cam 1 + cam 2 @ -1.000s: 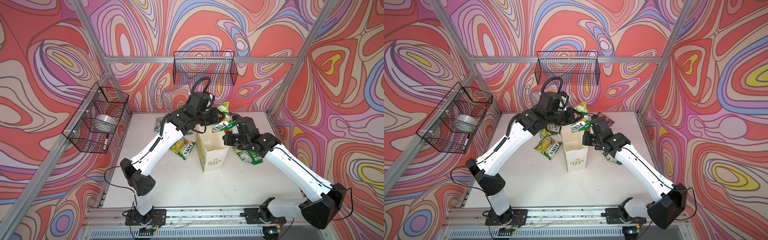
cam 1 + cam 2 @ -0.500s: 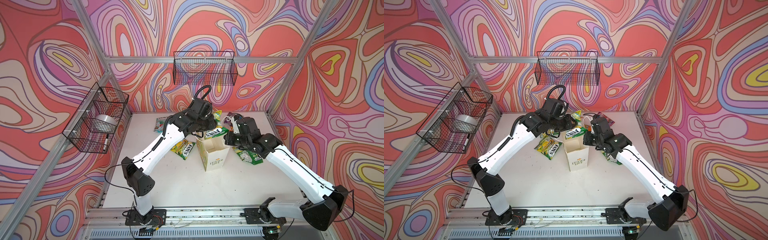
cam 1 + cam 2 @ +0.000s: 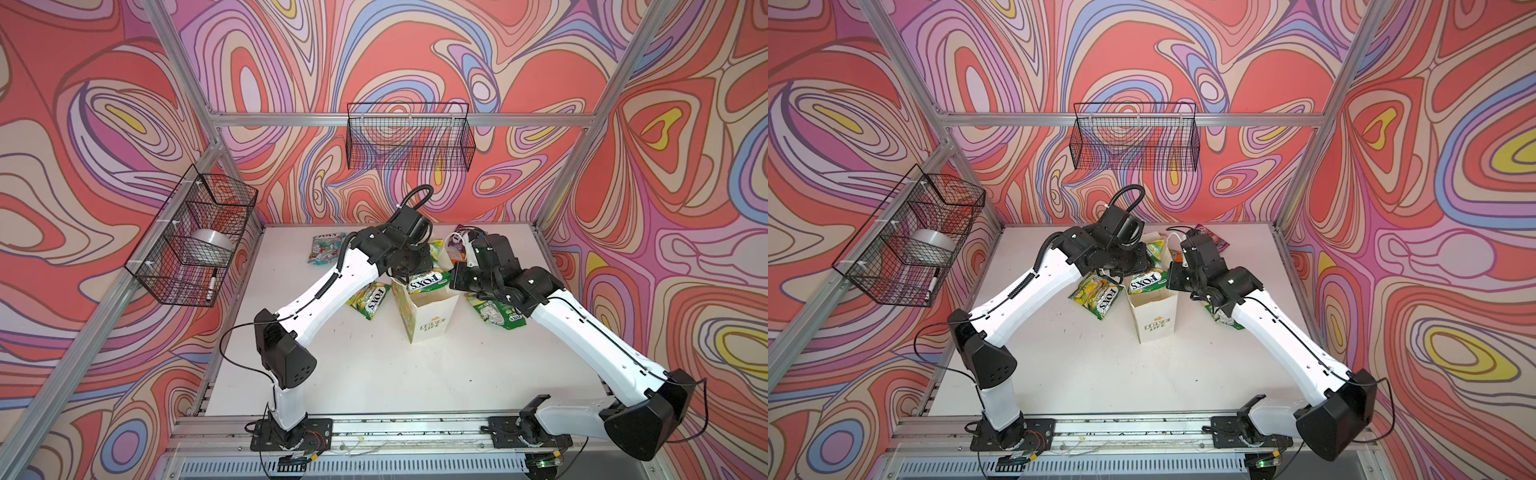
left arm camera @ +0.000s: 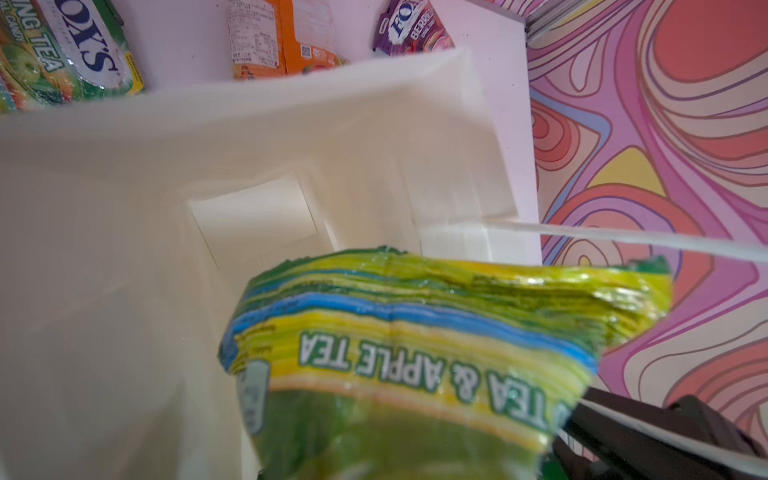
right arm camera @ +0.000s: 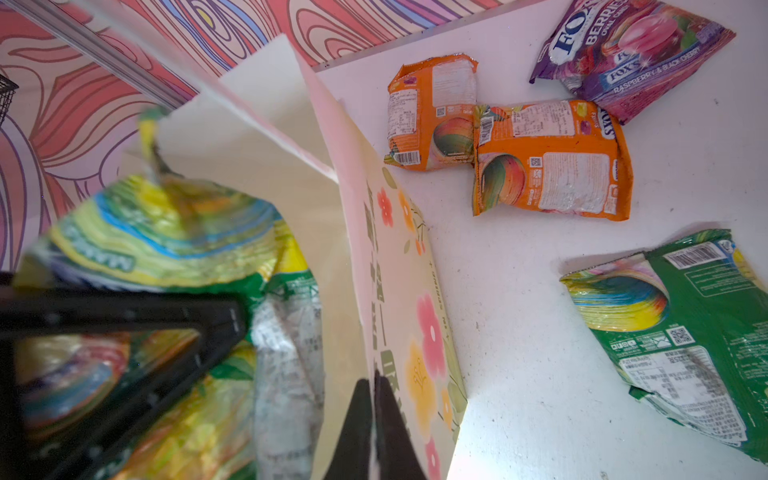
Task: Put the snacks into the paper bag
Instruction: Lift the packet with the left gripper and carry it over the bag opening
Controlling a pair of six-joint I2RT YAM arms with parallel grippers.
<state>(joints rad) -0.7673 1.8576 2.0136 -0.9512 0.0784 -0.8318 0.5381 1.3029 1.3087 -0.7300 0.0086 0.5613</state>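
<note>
Left hand (image 3: 409,272) clamps a glossy green-yellow crinkly candy pouch (image 4: 415,353) at the open mouth of the upright white paper carrier bag (image 3: 430,324) on the tabletop (image 3: 374,374). Right hand (image 5: 372,399), fingers together, pinches the bag's side wall.

Bright, even light, soft shadows — wrist views blur close up, pouch (image 4: 415,353) and bag (image 4: 124,208) smeared; top views bow at edges.
</note>
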